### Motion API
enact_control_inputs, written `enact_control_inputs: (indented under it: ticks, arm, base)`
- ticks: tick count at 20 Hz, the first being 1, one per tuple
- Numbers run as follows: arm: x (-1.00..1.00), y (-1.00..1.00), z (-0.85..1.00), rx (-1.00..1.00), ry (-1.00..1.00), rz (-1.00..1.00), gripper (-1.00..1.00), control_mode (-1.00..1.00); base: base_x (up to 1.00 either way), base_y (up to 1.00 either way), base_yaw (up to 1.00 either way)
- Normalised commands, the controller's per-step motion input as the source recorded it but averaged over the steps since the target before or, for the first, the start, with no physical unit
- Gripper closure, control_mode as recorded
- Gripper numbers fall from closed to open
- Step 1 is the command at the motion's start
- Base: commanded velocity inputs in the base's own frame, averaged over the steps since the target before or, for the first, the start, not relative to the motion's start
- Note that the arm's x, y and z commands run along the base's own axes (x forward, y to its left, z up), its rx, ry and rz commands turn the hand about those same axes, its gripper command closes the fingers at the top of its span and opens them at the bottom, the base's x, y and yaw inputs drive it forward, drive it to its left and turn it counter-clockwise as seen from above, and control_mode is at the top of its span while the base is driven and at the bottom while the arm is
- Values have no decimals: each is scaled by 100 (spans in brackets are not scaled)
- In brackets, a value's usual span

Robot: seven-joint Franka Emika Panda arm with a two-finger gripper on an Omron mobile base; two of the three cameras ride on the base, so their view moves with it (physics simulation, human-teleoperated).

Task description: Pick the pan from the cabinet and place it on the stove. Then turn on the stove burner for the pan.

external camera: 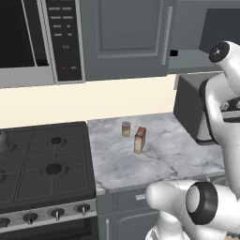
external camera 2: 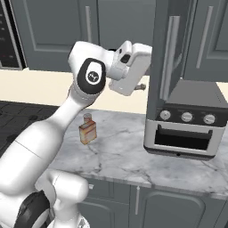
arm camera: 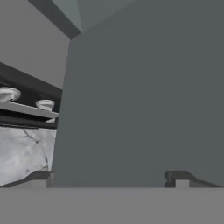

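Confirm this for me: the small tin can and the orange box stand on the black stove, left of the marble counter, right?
Not quite. The small tin can and the orange box stand on the marble counter, right of the black stove, as the left base view shows.

One tin can [external camera: 125, 129], one carton [external camera: 139, 139], four stove knobs [external camera: 57, 213].

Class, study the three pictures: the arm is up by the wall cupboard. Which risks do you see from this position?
1. The open gripper sits very near the cupboard door; a push forward may ram the panel.
2. The door stands ajar above the toaster oven; the arm's swing may knock either.
3. The can and box on the counter could be toppled.
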Motion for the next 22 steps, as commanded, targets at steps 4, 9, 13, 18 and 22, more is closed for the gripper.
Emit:
enact_control_inputs:
  ticks: [4, 9, 13, 18, 22]
  arm:
    - [7, -81, -1, 8, 0, 0, -100, -100]
    - [7, -61, -7, 8, 0, 0, -100, -100]
    - [-1, -18, -6, 6, -7, 0, -100, -100]
    - [-1, 72, -4, 3, -13, 0, -100, -100]
    - [0, 100, -1, 0, -20, 2, -100, -100]
  base:
    - [0, 0, 0]
    - [0, 0, 0]
    - [0, 0, 0]
    - [0, 0, 0]
    - [0, 0, 0]
